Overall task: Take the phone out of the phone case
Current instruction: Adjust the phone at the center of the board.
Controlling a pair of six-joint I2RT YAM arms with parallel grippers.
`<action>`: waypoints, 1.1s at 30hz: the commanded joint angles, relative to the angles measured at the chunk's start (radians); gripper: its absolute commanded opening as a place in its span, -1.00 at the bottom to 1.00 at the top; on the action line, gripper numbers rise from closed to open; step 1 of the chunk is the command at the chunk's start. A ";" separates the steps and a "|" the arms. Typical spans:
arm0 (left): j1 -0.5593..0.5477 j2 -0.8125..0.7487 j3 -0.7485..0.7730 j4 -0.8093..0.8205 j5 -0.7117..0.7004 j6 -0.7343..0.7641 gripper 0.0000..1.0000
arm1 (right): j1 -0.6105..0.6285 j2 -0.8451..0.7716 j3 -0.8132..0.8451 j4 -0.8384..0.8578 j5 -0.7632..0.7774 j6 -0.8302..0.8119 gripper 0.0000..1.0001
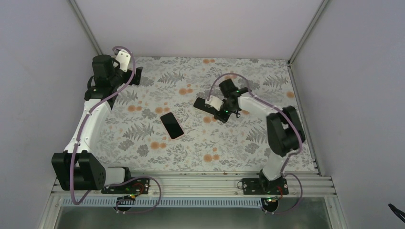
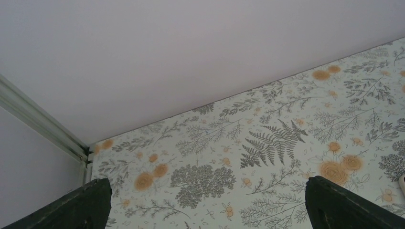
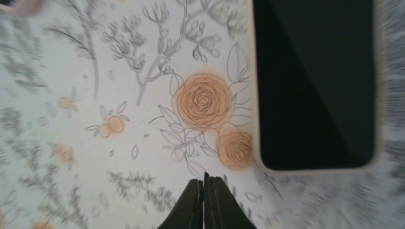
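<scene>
The left end effector point(image 1: 137, 76) hangs at 10 o'clock over the floral surface point(image 1: 143, 157), near the far left corner; its fingers point(image 2: 334, 205) are spread wide with nothing between them. The phone point(image 1: 172, 125) lies flat, dark face up, near the middle of the surface, touched by neither arm; a pale rim point(image 3: 255, 95) frames it in the right wrist view. At 5 o'clock from the phone, near it but apart, the right end effector point(image 1: 197, 102) is pinched tight on nothing.
</scene>
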 commanded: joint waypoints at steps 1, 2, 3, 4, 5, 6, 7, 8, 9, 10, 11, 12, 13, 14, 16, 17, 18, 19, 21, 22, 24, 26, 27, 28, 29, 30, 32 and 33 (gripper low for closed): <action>0.005 -0.015 0.002 -0.006 0.027 0.034 1.00 | 0.043 0.140 0.039 0.025 0.048 0.057 -0.93; 0.006 -0.017 -0.001 -0.006 0.036 0.034 1.00 | 0.047 0.159 0.047 0.036 0.054 0.061 -0.93; 0.006 -0.020 -0.003 -0.004 0.045 0.035 1.00 | 0.050 0.179 0.058 0.042 0.056 0.068 -0.93; 0.006 -0.022 -0.005 -0.004 0.050 0.035 1.00 | 0.051 0.195 0.069 0.046 0.056 0.075 -0.93; 0.006 -0.023 -0.005 -0.004 0.052 0.036 1.00 | 0.052 0.208 0.076 0.052 0.056 0.078 -0.93; 0.006 -0.024 -0.006 -0.004 0.054 0.039 1.00 | 0.055 0.219 0.081 0.056 0.059 0.082 -0.93; 0.006 -0.023 -0.005 -0.006 0.053 0.041 1.00 | 0.057 0.230 0.084 0.062 0.067 0.084 -0.93; 0.006 -0.021 -0.005 -0.007 0.052 0.043 1.00 | 0.059 0.243 0.084 0.066 0.081 0.086 -0.93; 0.006 -0.019 -0.005 -0.006 0.051 0.045 1.00 | 0.060 0.259 0.085 0.070 0.097 0.091 -0.93; 0.006 -0.017 -0.007 -0.005 0.050 0.046 1.00 | 0.060 0.273 0.087 0.074 0.121 0.096 -0.93; 0.005 -0.015 -0.010 -0.004 0.050 0.047 1.00 | 0.060 0.289 0.090 0.077 0.146 0.102 -0.93; 0.006 -0.014 -0.014 -0.004 0.049 0.047 1.00 | 0.059 0.302 0.095 0.077 0.164 0.107 -0.93; 0.006 -0.014 -0.018 -0.001 0.049 0.046 1.00 | 0.054 0.315 0.102 0.077 0.182 0.113 -0.93; 0.006 -0.014 -0.022 -0.001 0.050 0.046 1.00 | 0.048 0.328 0.111 0.079 0.194 0.121 -0.93; 0.006 -0.017 -0.030 -0.001 0.051 0.049 1.00 | 0.024 0.359 0.152 0.064 0.218 0.135 -0.93; 0.006 -0.019 -0.034 0.000 0.050 0.052 1.00 | 0.007 0.377 0.183 0.054 0.234 0.144 -0.93; 0.006 -0.021 -0.038 -0.001 0.048 0.057 1.00 | -0.012 0.397 0.220 0.042 0.250 0.154 -0.93; 0.006 -0.024 -0.040 0.000 0.043 0.060 1.00 | -0.032 0.419 0.262 0.028 0.257 0.162 -0.93; 0.006 -0.030 -0.049 0.001 0.032 0.066 1.00 | -0.070 0.464 0.354 -0.003 0.269 0.174 -0.93; 0.006 -0.032 -0.053 0.004 0.029 0.069 1.00 | -0.085 0.490 0.409 -0.021 0.273 0.176 -0.93; 0.006 -0.037 -0.061 0.006 0.030 0.073 1.00 | -0.107 0.547 0.515 -0.054 0.291 0.180 -0.93; 0.006 -0.037 -0.071 0.009 0.048 0.079 1.00 | -0.125 0.603 0.638 -0.088 0.301 0.175 -0.93; 0.006 -0.035 -0.075 0.011 0.056 0.080 1.00 | -0.129 0.631 0.687 -0.102 0.311 0.176 -0.93; 0.006 -0.031 -0.078 0.014 0.063 0.081 1.00 | -0.131 0.665 0.735 -0.116 0.316 0.175 -0.93; 0.006 -0.027 -0.081 0.016 0.070 0.081 1.00 | -0.132 0.690 0.777 -0.122 0.317 0.169 -0.93; 0.005 -0.021 -0.085 0.019 0.077 0.081 1.00 | -0.132 0.711 0.814 -0.118 0.323 0.163 -0.93; 0.006 -0.006 -0.087 0.027 0.087 0.080 1.00 | -0.131 0.767 0.899 -0.110 0.329 0.152 -0.93; 0.006 0.004 -0.087 0.031 0.091 0.078 1.00 | -0.132 0.802 0.967 -0.125 0.330 0.149 -0.93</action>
